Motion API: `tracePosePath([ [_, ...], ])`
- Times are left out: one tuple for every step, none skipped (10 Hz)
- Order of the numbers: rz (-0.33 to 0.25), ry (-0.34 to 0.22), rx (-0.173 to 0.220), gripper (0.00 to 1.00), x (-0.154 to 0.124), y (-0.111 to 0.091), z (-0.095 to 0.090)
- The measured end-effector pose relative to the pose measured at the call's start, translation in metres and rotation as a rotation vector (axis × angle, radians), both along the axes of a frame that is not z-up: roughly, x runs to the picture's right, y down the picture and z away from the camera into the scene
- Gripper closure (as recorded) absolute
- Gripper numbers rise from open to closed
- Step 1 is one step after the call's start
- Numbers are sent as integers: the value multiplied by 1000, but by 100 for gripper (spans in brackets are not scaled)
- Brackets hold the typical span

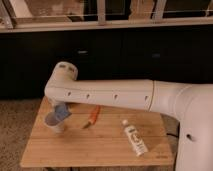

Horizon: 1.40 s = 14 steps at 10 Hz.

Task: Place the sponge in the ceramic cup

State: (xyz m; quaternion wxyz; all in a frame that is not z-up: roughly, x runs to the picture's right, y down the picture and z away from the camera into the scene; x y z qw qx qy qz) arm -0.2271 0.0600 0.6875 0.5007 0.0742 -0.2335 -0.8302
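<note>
A pale ceramic cup (pixel 55 125) stands on the left part of the wooden table (pixel 100 145). A blue sponge (pixel 60 112) sits at the cup's mouth, partly above the rim. My gripper (pixel 56 107) hangs down at a slant from the white wrist joint (pixel 62 77), right over the cup and at the sponge. The arm's big white link (pixel 115 92) stretches in from the right and hides most of the gripper.
An orange carrot-like item (pixel 92 116) lies in the middle of the table. A white bottle (pixel 134 139) lies on its side to the right. My white base (pixel 197 130) stands at the table's right edge. Dark cabinets run behind.
</note>
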Motion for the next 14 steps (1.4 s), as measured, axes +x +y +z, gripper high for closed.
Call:
tracePosePath([
  [-5,-13,-3,87,-5,2,1],
  [-10,-39,-9,87,-17,8,5],
  [-12,-55,-11,87,-26,11,7],
  [-2,-88,-11,87,-35,12,6],
  [12,-118,-2,87,-36,13,6],
  [20,-136,17,87,-36,11,5],
  [22,-156,34,87,-38,12,3],
  [25,-171,46,86,-40,11,3],
  [22,-181,54,77,-42,9,4],
  [15,-185,56,69,-44,9,6],
  [7,-189,57,59,-47,8,7],
  [4,-189,56,49,-47,7,10],
  [5,-189,53,39,-47,6,13],
  [8,-190,50,29,-46,6,15],
])
